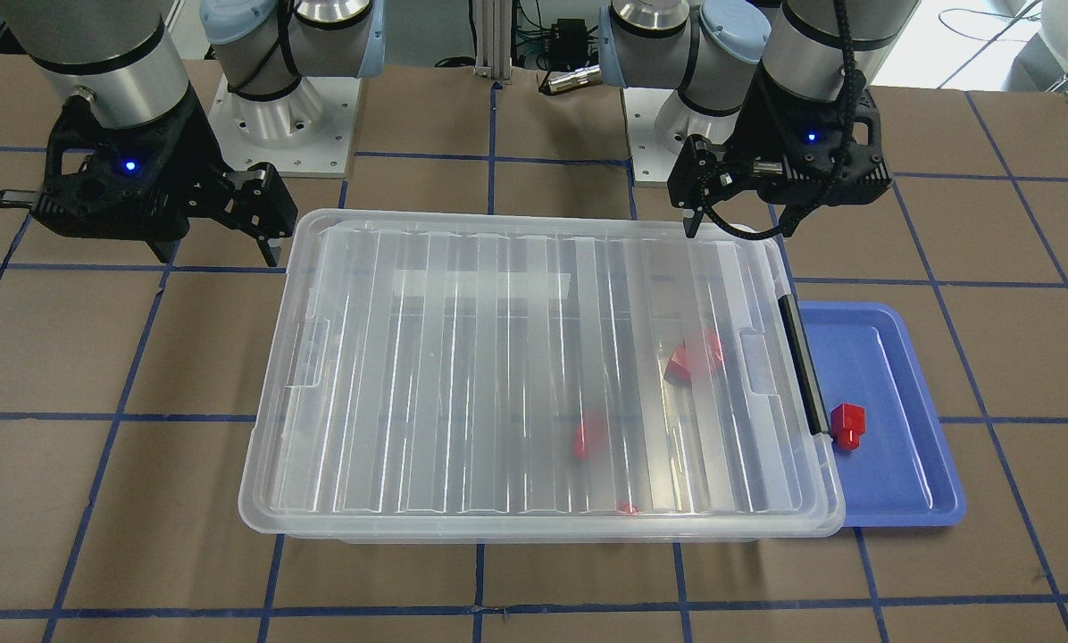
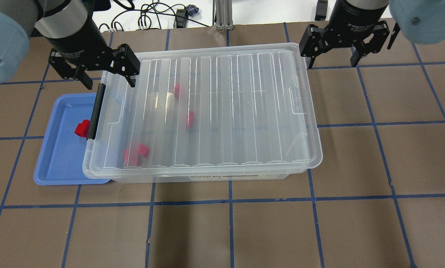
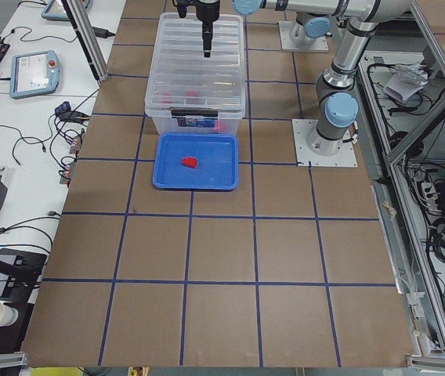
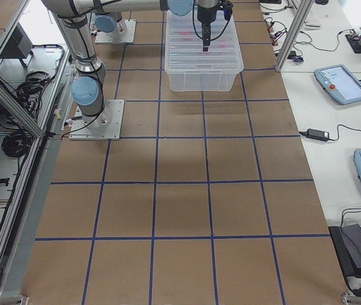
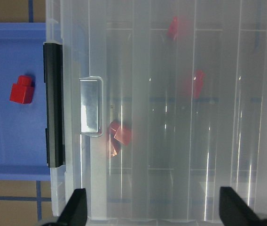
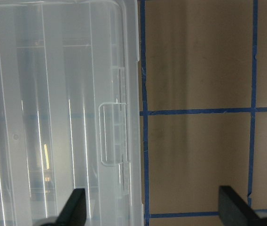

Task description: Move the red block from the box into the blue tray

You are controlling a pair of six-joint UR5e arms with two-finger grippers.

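Blue tray (image 3: pixel 216 169) with red block (image 3: pixel 189 162)

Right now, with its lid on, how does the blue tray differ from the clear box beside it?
The blue tray is opaque blue; the box is transparent. The blue tray is shallow and open on top; the box is taller and closed by a ribbed lid. The blue tray is much smaller than the box. The blue tray holds one red block; the box holds several. Both are rectangular plastic containers with rounded corners.
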